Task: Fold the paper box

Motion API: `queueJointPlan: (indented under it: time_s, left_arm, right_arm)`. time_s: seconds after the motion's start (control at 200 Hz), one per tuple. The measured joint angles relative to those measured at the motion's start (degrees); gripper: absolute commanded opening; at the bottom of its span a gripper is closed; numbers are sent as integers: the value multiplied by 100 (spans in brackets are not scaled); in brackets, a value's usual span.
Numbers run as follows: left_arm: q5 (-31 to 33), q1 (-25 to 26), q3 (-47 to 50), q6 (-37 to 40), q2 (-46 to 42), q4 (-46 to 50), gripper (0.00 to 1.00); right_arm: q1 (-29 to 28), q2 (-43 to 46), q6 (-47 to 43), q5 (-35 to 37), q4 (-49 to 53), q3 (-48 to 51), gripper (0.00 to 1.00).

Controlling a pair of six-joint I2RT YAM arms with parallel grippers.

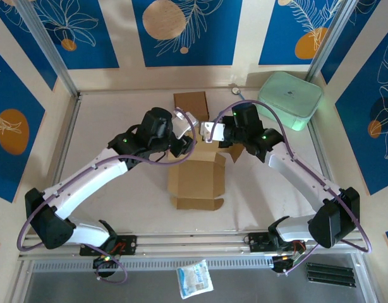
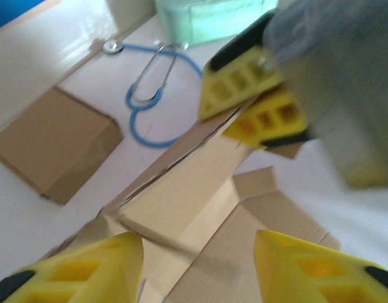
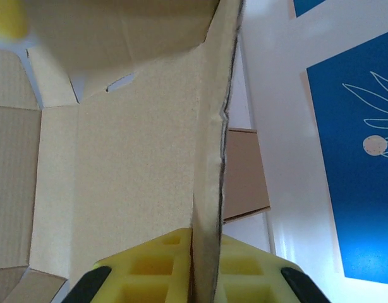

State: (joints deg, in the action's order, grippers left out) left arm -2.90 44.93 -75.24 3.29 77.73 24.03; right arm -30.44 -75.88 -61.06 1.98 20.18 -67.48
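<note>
The brown paper box (image 1: 197, 180) lies opened out in the middle of the table, with its far flaps raised. My right gripper (image 3: 205, 238) is shut on the edge of an upright cardboard flap (image 3: 210, 145), which runs straight up between its yellow fingers. In the left wrist view those right fingers (image 2: 254, 95) pinch the far end of the raised flap (image 2: 181, 189). My left gripper (image 2: 199, 245) is open, its yellow fingers standing wide apart just above the box's panels and gripping nothing. From above, both grippers meet over the box's far edge, the left gripper (image 1: 189, 146) beside the right gripper (image 1: 214, 146).
A second, folded brown box (image 1: 191, 102) sits behind at the back wall. A mint-green case (image 1: 290, 100) stands at the back right, with a blue stethoscope near it. A white packet (image 1: 194, 278) lies in front of the arm bases.
</note>
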Motion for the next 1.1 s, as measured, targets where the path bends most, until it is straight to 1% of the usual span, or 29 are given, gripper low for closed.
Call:
queueJointPlan:
  time_s: [0.085, 0.175, 0.37, 0.52, 0.645, 0.81, 0.9, 1.03, 1.1]
  left_arm:
    - [-264, -2, 223, -531, -4, -479, 62]
    - [-481, -2, 459, -1012, -2, -828, 64]
    - [-723, -144, 535, -1738, -42, -1060, 70]
    - [-896, -514, 573, -2085, -369, -949, 73]
    - [-859, -1008, 417, -2308, -730, -579, 73]
    - [-789, -1768, 157, -2734, -874, -9, 72]
    - [-935, -2085, 157, -2944, -831, 269, 65]
    - [-1484, -2159, 317, -3147, -756, 295, 56]
    - [-1698, -2094, 627, -3235, -772, 170, 54]
  right_arm:
    - [-35, -4, 122, 195, -66, 0, 8]
    - [-33, -15, 225, 332, -146, 0, 8]
    - [-28, -15, 358, 413, -249, 13, 8]
    - [35, -4, 457, 428, -323, 24, 8]
    - [101, 9, 457, 437, -304, 116, 8]
    - [107, 33, 452, 584, -299, 179, 8]
    - [105, 55, 452, 693, -306, 179, 8]
    - [105, 55, 450, 922, -304, 179, 8]
    - [105, 55, 450, 1023, -304, 179, 8]
